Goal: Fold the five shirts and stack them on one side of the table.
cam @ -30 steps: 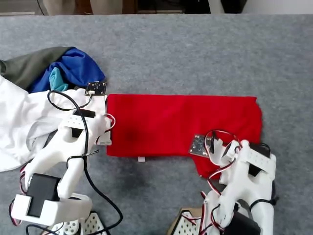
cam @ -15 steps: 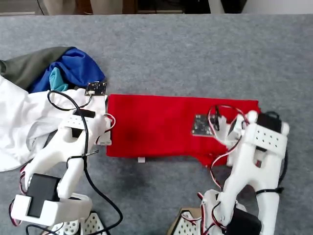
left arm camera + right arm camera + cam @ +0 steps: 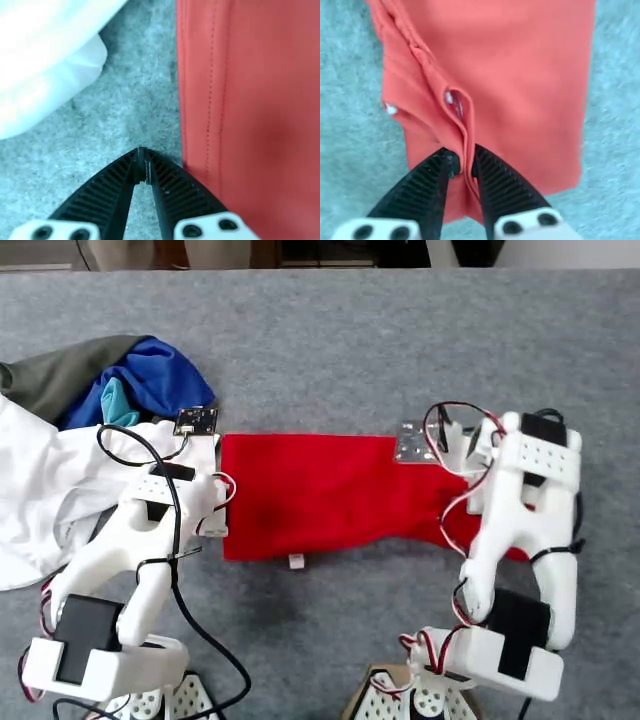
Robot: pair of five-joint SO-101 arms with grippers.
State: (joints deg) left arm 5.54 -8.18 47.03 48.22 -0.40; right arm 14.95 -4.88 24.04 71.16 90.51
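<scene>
A red shirt (image 3: 330, 495) lies flat across the middle of the grey table, its right end bunched under the right arm (image 3: 520, 490). My right gripper (image 3: 462, 160) is shut on a raised fold of the red shirt (image 3: 520, 75), with a small white tag (image 3: 449, 97) showing in the crease. My left gripper (image 3: 142, 165) is shut with nothing in it, its tips over bare table beside the red shirt's hem (image 3: 250, 100). The left arm (image 3: 150, 520) stands at the shirt's left edge. A white shirt (image 3: 50, 490) spreads at the far left.
A blue shirt (image 3: 150, 375), a dark grey-green one (image 3: 60, 380) and a teal one (image 3: 118, 410) are heaped at the back left, partly on the white shirt (image 3: 45, 60). The grey table (image 3: 400, 340) is bare behind the red shirt. The arm bases (image 3: 170, 700) stand at the front edge.
The right arm has swung from the shirt's front right corner toward the far edge, pulling that part of the red shirt with it. The left arm has not moved.
</scene>
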